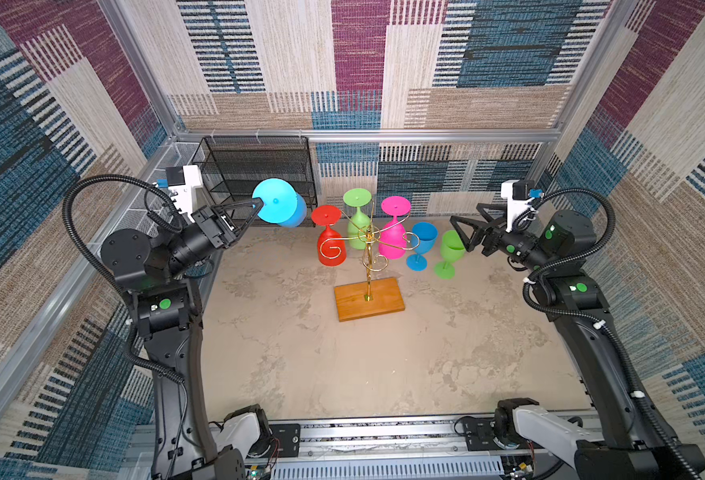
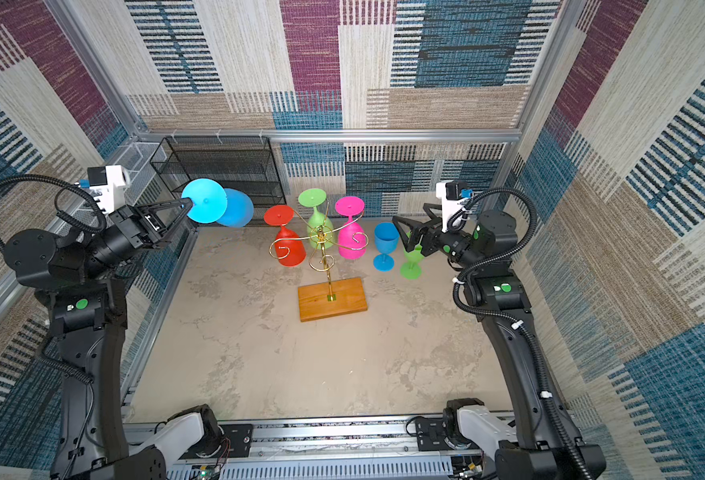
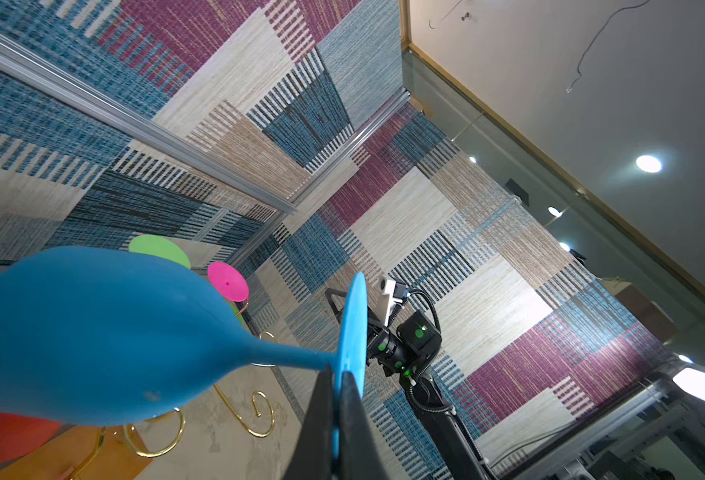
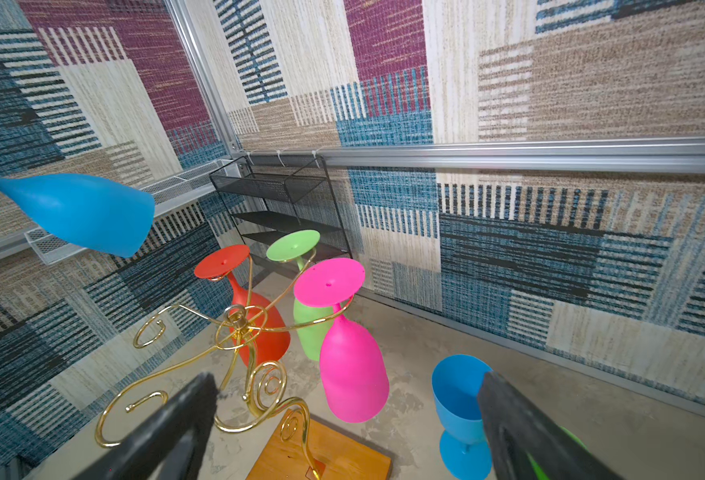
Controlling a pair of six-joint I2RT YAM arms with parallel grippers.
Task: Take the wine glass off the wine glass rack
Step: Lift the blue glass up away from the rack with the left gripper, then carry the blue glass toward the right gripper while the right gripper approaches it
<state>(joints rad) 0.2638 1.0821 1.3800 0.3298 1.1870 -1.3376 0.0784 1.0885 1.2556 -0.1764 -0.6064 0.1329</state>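
The left pincer (image 1: 255,204) is clamped shut on the foot of the blue wine glass (image 1: 278,204), which is held sideways in the air, clear of the wine glass rack (image 1: 368,253) and to its far left. The removal is judged largely done, with the hand-over to the right pincer and the set-down remaining. The right pincer (image 1: 463,235) stands wide open and empty to the right of the rack, on which a red glass (image 1: 331,247), a green glass (image 1: 358,226) and a pink glass (image 1: 392,243) hang.

green glass (image 2: 410,270) partly behind R pincer (image 2: 403,234)
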